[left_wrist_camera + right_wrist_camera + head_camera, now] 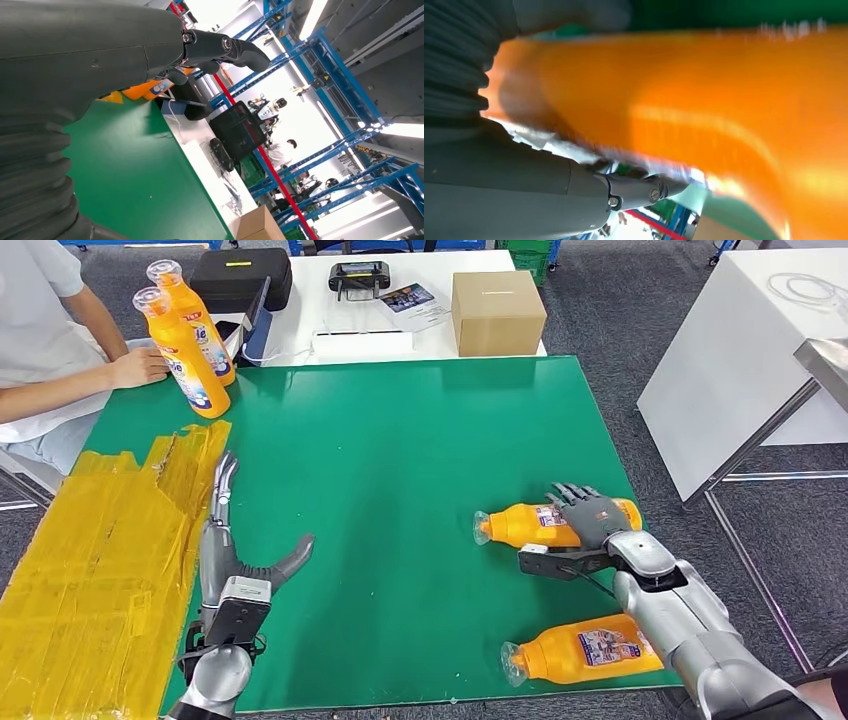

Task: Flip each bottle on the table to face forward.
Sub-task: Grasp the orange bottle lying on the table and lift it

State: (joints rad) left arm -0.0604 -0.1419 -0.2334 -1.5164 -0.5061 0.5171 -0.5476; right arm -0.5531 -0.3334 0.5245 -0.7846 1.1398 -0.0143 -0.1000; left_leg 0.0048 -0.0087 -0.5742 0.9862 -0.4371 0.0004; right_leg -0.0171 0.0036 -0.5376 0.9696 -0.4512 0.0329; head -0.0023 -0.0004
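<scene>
Bottle [520, 525] near mat's right edge, gripped by right robot hand [592, 515]; left robot hand [235, 555] spread wide.

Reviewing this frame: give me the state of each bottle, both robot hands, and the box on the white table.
Two upright bottles: standing at the mat's far left corner, beside a person's hand.
Far lying bottle: on its side, right hand gripping it.
Near lying bottle: on its side, untouched.
Left hand: holds nothing, fingers apart.
Cardboard box: closed.
</scene>
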